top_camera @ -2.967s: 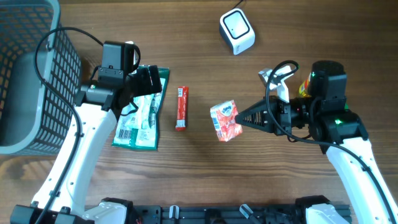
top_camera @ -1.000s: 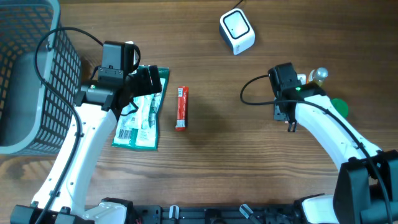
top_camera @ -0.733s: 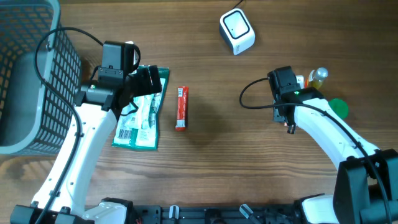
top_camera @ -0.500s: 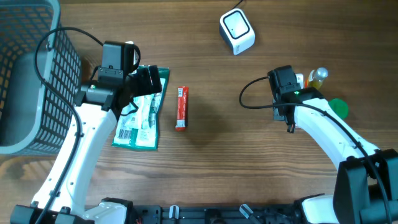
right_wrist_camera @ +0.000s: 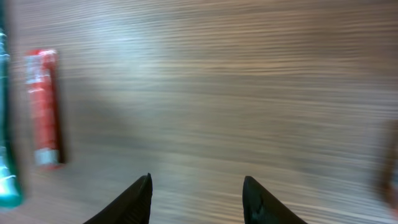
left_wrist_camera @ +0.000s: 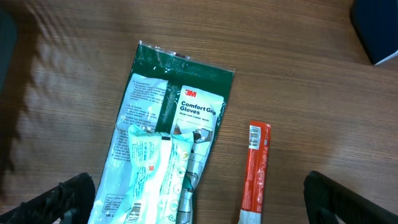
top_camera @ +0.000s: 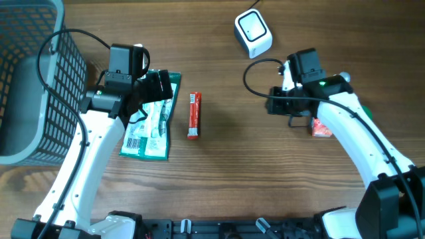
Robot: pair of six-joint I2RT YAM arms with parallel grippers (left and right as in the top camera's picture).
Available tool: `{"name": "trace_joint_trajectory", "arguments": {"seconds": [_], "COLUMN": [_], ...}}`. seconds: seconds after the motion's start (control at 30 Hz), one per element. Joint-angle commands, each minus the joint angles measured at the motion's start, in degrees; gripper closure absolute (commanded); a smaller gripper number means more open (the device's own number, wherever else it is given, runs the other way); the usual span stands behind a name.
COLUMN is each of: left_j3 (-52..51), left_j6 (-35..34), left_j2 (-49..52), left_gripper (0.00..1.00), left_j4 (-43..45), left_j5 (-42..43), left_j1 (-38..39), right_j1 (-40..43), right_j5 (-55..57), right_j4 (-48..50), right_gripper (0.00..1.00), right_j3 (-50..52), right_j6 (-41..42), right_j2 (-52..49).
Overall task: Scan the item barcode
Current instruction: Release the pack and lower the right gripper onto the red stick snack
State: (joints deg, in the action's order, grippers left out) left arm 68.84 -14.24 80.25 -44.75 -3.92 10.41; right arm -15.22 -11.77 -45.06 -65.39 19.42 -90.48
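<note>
The white barcode scanner (top_camera: 253, 33) stands at the back of the table. A red snack pouch (top_camera: 322, 127) lies on the wood at the right, partly under my right arm. My right gripper (top_camera: 273, 109) (right_wrist_camera: 198, 198) points left of it, open, with only bare table between its fingers. A red stick packet (top_camera: 193, 114) (left_wrist_camera: 255, 172) (right_wrist_camera: 43, 131) lies mid-table. Beside it lies a green glove packet (top_camera: 149, 123) (left_wrist_camera: 168, 143) with a pale wipes pack on top. My left gripper (top_camera: 159, 86) (left_wrist_camera: 202, 208) hovers over these packets, wide open and empty.
A grey mesh basket (top_camera: 30, 79) fills the far left. A small bottle (top_camera: 342, 78) stands behind my right arm. A dark object's corner (left_wrist_camera: 376, 28) shows at the top right of the left wrist view.
My right gripper has gone from shut to open and swung to point left. The red pouch now shows on the table by that arm. The left arm has not moved.
</note>
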Motion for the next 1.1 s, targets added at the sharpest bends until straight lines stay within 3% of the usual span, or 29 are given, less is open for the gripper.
{"name": "trace_joint_trajectory", "arguments": {"seconds": [0.0, 0.1, 0.13, 0.2, 0.3, 0.4, 0.43, 0.53, 0.6, 0.63, 1.07], "left_j3": [0.17, 0.17, 0.17, 0.17, 0.17, 0.17, 0.17, 0.17, 0.17, 0.17, 0.17], "left_j6": [0.09, 0.09, 0.09, 0.09, 0.09, 0.09, 0.09, 0.09, 0.09, 0.09, 0.09], "left_j2": [0.11, 0.11, 0.11, 0.11, 0.11, 0.11, 0.11, 0.11, 0.11, 0.11, 0.11], "left_gripper": [0.00, 0.00, 0.00, 0.00, 0.00, 0.00, 0.00, 0.00, 0.00, 0.00, 0.00], "left_j4": [0.13, 0.13, 0.15, 0.15, 0.15, 0.13, 0.13, 0.15, 0.15, 0.15, 0.13], "left_j5": [0.46, 0.46, 0.46, 0.46, 0.46, 0.46, 0.46, 0.46, 0.46, 0.46, 0.46], "left_j1": [-0.42, -0.42, -0.42, -0.42, -0.42, -0.42, -0.42, -0.42, -0.42, -0.42, -0.42], "right_j1": [-4.39, -9.64, -10.88, -12.96, -16.65, -20.17, -21.24, -24.41, -26.16, -26.95, -31.06], "right_j5": [-7.54, -7.54, -7.56, -7.74, -8.39, -8.39, -8.35, -7.28, -5.16, -4.24, -3.26], "right_j4": [2.27, 5.46, 6.49, 8.48, 11.58, 14.45, 15.50, 19.06, 20.72, 21.44, 33.11], "right_gripper": [0.52, 0.52, 0.28, 0.10, 0.01, 0.00, 0.02, 0.41, 0.82, 0.96, 0.96], "right_j3": [0.90, 1.79, 2.01, 2.32, 2.32, 2.32, 2.32, 2.32, 2.32, 2.32, 2.32], "right_j6": [6.47, 13.00, 15.26, 19.12, 19.96, 19.74, 19.74, 21.64, 24.37, 25.07, 25.57], "right_j2": [0.68, 0.68, 0.68, 0.42, -0.07, -0.44, -0.61, -1.73, -2.82, -3.30, -14.23]}}
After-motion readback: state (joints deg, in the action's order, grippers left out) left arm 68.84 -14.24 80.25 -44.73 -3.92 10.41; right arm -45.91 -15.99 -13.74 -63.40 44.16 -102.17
